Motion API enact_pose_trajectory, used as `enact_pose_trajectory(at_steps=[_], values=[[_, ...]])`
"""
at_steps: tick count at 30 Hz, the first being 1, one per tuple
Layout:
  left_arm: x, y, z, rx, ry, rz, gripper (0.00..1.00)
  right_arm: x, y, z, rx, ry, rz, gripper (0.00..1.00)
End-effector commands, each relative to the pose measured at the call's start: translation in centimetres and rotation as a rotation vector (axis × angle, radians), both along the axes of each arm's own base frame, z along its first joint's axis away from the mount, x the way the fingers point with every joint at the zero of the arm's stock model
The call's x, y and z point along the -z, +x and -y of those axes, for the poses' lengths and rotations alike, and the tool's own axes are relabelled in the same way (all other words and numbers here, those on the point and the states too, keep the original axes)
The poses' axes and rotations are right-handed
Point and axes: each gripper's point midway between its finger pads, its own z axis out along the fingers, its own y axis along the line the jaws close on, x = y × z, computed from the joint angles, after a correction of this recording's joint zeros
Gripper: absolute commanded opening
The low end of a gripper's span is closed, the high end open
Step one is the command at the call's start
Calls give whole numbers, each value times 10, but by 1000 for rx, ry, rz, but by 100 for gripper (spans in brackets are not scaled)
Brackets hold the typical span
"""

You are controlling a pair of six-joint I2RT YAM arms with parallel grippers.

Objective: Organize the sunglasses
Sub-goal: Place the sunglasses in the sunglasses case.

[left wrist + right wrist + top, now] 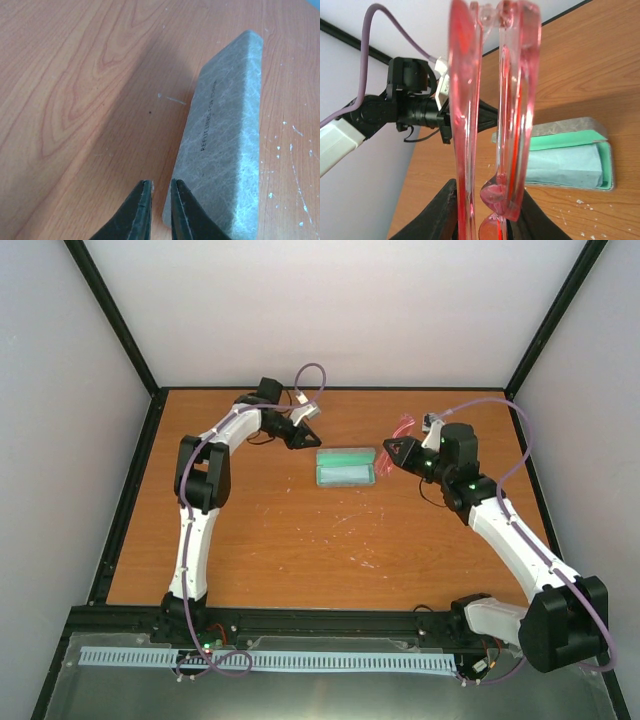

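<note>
The sunglasses are gripped, folded and upright, between the fingers of the right hand, which is held over the desk near the right end of the open case. A blue cloth is seen lying in the case. The left hand is nearly closed on nothing, its fingers just beside the case's grey outer wall.

It was a robot test cell: a wooden tabletop stood enclosed by plain white walls and a black frame.
</note>
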Motion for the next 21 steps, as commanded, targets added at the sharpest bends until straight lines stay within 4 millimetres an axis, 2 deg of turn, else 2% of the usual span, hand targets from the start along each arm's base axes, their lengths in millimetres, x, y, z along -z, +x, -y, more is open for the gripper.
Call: enact_pose_trajectory(at_steps=[1,5,9,15,21], values=[[27,-17,4,38,51,-45,13,2,4,14,94,2,-10,24],[39,-35,9,59,62,-86,13,6,5,15,109,3,-23,24],[45,-45,13,66,57,-117,14,11,5,16,115,11,-40,24],[40,-54,19,79,33,-146,13,23,6,18,131,0,-67,24],[34,-64,32,83,-6,-180,13,49,11,9,92,1,-137,24]])
